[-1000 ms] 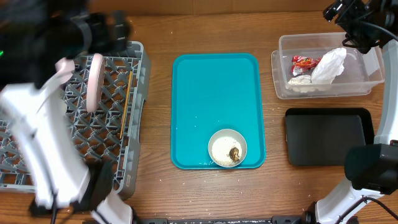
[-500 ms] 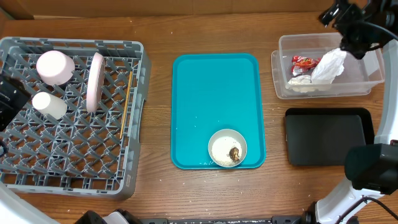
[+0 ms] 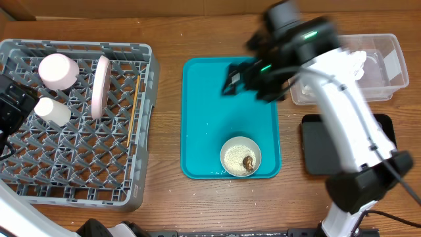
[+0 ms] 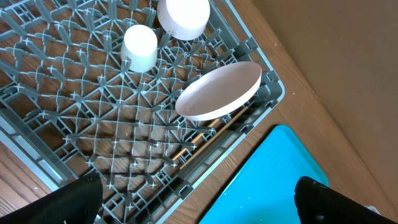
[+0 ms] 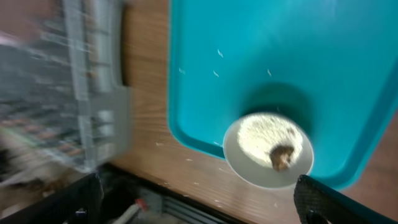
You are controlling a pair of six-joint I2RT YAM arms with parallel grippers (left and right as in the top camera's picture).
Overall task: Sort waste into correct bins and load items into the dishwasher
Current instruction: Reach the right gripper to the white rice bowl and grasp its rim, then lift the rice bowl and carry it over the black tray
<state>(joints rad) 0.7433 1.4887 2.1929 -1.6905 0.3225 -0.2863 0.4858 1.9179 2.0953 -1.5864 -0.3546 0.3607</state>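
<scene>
Right arm has swung off the clear plastic rectangular tub (image 3: 389,64) at the tabletop's far right corner, where it hung half a second ago. It now sits above the far half of the teal serving tray (image 3: 210,125), blurred with motion.

Right gripper (image 5: 198,182): fingers spread wide, nothing between them. Its wrist camera looks down on the round white bowl (image 5: 268,150).

Left gripper (image 4: 199,186): also spread wide and empty, parked over the left edge of the large square grey plastic dish rack (image 3: 66,45). No change there since half a second ago.

Rack contents unchanged:
- small pale pink dish (image 3: 58,71), far left corner
- small white cup (image 3: 52,112), just beside it
- round white-pink plate (image 3: 100,85), standing on edge
- thin wooden chopsticks (image 3: 135,112), along the right wall

The bowl is in the near right corner of the teal tray. It holds white rice (image 3: 233,158) and a small brown food lump (image 3: 248,162).

The crumpled white napkin (image 3: 358,59) shows in the tub. The arm now hides the red wrapper, so I cannot confirm it.

The flat black rectangular tray (image 3: 313,148) looks bare where visible.

My reading: dry waste is finished and the bowl is the last piece. Food probably gets tipped into a bin first, then the bowl goes in the rack. Risk: scattering rice.
</scene>
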